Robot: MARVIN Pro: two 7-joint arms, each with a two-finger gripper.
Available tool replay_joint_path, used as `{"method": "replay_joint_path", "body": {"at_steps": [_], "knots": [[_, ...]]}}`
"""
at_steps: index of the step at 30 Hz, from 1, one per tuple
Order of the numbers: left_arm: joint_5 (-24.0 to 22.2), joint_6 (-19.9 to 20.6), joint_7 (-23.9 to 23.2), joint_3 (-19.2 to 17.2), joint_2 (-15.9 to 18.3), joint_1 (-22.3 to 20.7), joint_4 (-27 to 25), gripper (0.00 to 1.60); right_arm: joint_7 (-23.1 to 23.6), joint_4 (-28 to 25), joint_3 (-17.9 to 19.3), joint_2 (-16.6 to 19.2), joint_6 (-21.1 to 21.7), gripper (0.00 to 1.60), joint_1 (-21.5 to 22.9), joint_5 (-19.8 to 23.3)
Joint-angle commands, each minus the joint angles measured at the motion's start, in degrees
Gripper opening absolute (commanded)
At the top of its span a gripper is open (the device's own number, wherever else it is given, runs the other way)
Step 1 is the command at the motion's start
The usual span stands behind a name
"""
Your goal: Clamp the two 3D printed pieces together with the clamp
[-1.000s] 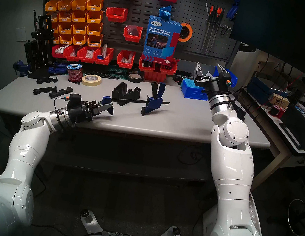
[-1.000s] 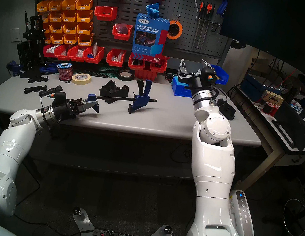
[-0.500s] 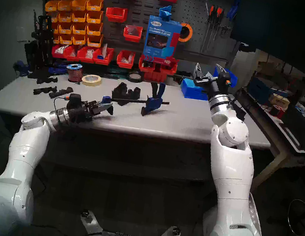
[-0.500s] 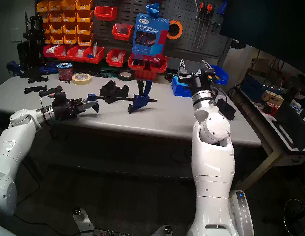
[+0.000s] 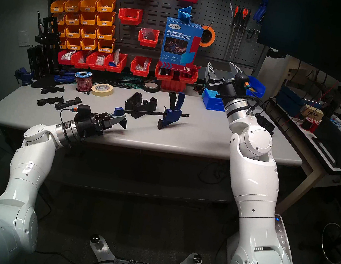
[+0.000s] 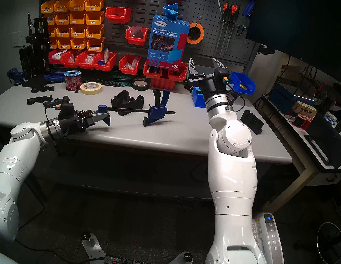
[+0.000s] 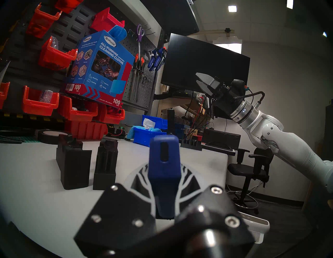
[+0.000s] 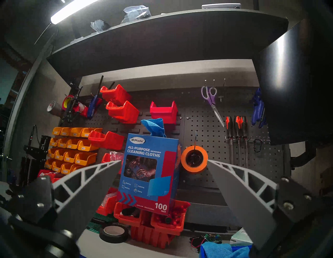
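Jaws, left gripper [image 5: 119, 120]: closed on the clamp [image 5: 152, 113] at its blue fixed end.
Jaws, right gripper [image 5: 221, 68]: spread wide, empty, raised.
3D printed pieces [image 5: 140, 105]: just beyond the bar, on the desk [image 5: 198, 137].
Advice: bar is best kept level; trigger squeezed by right.

The front strip of the grey tabletop [image 5: 186, 140] lies bare and gives wide passage. Across the middle, the blue-and-black bar clamp [image 5: 154, 114] stretches as a barrier, with its trigger handle standing up. Just behind its bar, the two matte black notched printed blocks [image 5: 140, 105] narrow the way. At the back, the row of red plastic bins [image 5: 118, 64] closes the tabletop.
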Motion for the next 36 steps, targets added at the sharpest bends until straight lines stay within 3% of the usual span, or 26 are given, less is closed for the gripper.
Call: {"method": "replay_joint_path", "body": {"at_steps": [1, 15, 36], "knots": [[-1.0, 0.2, -0.1, -0.7, 0.0, -2.1, -1.1, 0.0, 1.8, -2.7, -0.2, -1.2, -0.2, 1.6, 1.7, 2.9], [-1.0, 0.2, -0.1, -0.7, 0.0, -2.2, -1.1, 0.0, 5.5, -4.6, -1.4, -2.4, 4.7, 1.6, 0.7, 8.8], [-0.9, 0.3, -0.2, -0.8, 0.0, -2.2, -1.1, 0.0, 5.2, -4.4, -3.5, -4.2, 8.6, 1.6, -2.2, 10.8]]}}
